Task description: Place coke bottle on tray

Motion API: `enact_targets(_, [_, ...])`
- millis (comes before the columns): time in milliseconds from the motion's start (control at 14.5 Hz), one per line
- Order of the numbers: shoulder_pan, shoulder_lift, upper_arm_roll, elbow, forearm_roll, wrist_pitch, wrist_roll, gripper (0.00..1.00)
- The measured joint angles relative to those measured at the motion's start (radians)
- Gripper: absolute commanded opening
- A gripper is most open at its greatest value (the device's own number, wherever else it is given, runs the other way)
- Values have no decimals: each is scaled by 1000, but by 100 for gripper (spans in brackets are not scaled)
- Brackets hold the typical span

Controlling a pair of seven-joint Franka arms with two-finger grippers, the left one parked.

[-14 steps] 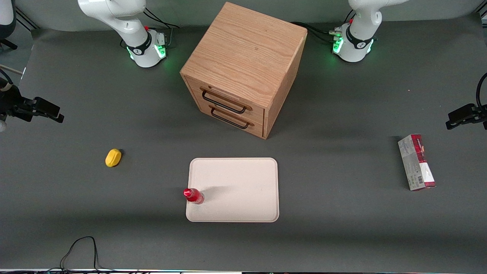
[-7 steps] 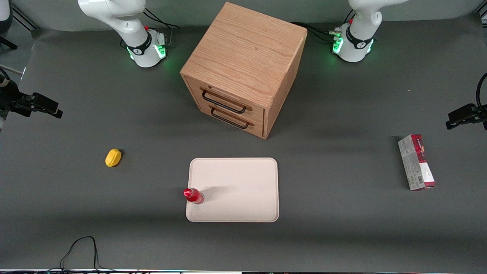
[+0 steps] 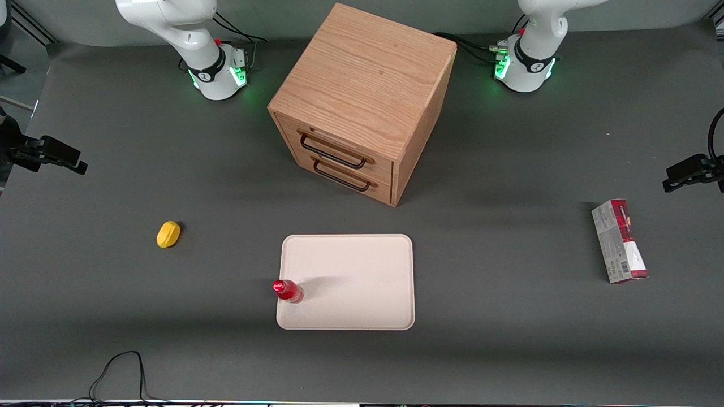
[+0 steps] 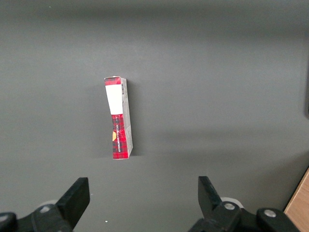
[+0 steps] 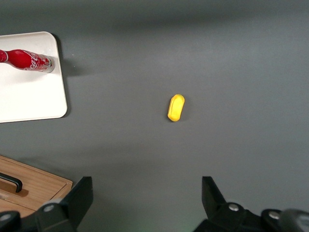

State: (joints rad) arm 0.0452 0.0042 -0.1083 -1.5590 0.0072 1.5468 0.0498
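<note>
The coke bottle [image 3: 287, 290], small and all red, stands upright on the tray [image 3: 356, 277], in the tray's corner nearest the front camera at the working arm's end. It also shows in the right wrist view [image 5: 26, 61], on the cream tray [image 5: 29, 96]. My gripper [image 3: 54, 154] hangs high over the working arm's end of the table, well away from the tray and bottle. In the right wrist view the gripper [image 5: 146, 183] is open wide and empty over bare grey table.
A yellow lemon-shaped object [image 3: 168, 234] lies between the gripper and the tray, also in the right wrist view [image 5: 175, 107]. A wooden drawer cabinet [image 3: 362, 96] stands farther back than the tray. A red-and-grey carton [image 3: 619, 240] lies toward the parked arm's end.
My gripper has drawn a little farther from the tray, toward the working arm's end of the table. The bottle and tray have not moved.
</note>
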Motion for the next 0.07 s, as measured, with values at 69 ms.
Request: enact_targets(69, [0,0,0,0,0,0,0,100])
